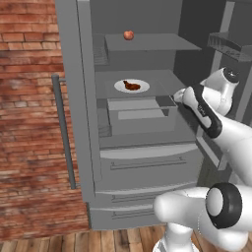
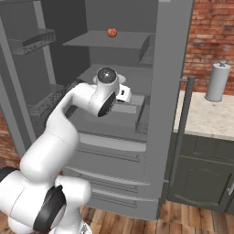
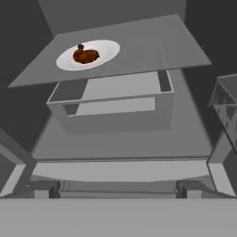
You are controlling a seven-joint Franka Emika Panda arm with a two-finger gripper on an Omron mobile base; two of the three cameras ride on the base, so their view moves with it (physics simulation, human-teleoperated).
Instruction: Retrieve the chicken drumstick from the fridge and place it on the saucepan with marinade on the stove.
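With the fridge (image 1: 147, 162) open, the hand (image 1: 178, 96), spread wide and empty, should reach leftward over the white plate (image 1: 120, 87) and straddle the chicken drumstick (image 1: 131, 85) across its thick end.

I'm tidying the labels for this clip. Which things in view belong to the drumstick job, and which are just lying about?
Belongs to the job:
- chicken drumstick, lying on a plate
- fridge, doors open
- hand, open, beside the plate's shelf

Just lying about:
- white plate under the drumstick
- red apple on the upper shelf
- paper towel roll on the counter
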